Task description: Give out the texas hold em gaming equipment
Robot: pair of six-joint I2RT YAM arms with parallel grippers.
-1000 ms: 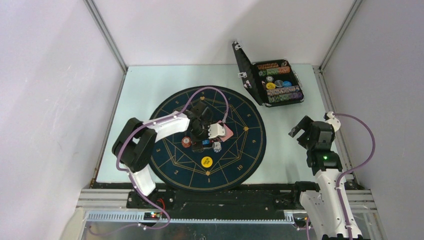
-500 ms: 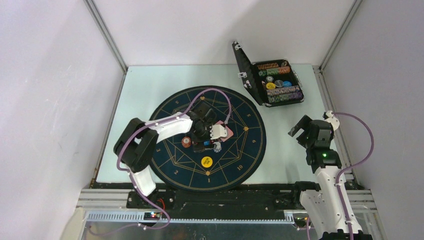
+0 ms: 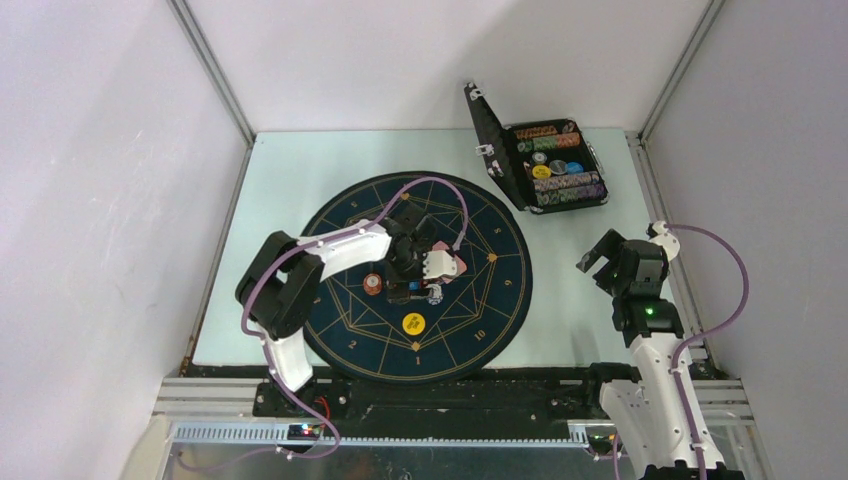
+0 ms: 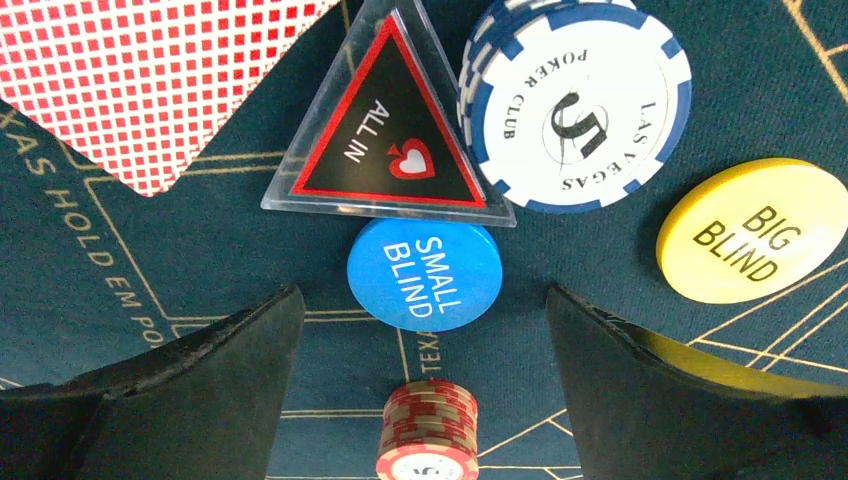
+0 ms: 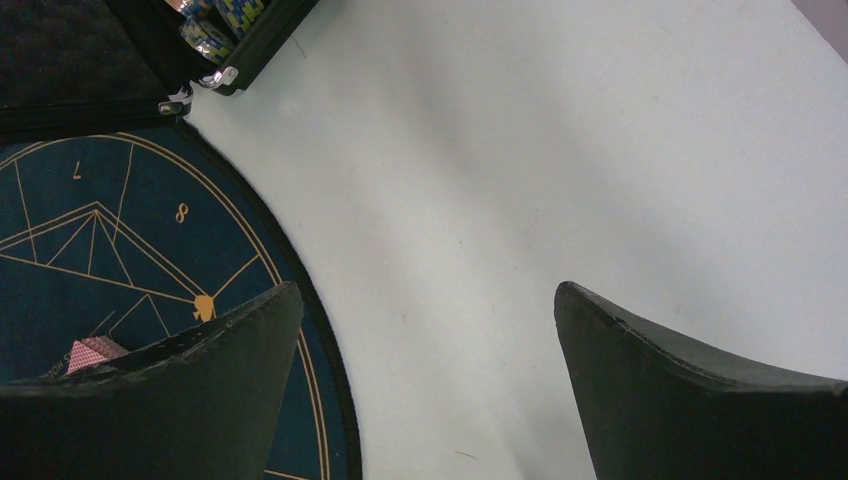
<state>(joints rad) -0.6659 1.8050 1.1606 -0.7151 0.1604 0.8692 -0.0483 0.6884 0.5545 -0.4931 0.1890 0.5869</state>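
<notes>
Left gripper (image 4: 420, 325) spread, poised over blue small-blind disc (image 4: 425, 273) at table (image 3: 300, 160) centre, against triangular marker (image 4: 385, 130); disc likely light, rigid, slick: pinch across rim. Right gripper (image 5: 425, 295) spread near right edge

Red-checked card (image 4: 150, 80), blue disc (image 4: 425, 272), yellow disc (image 4: 752, 245), black-red triangular marker (image 4: 385, 140).

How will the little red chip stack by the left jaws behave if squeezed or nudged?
The red chip stack shows separate layers, so a nudge near the top would probably slide discs apart. Standing on its flat face, it seems unlikely to roll. Rigid discs should take a squeeze.
</notes>
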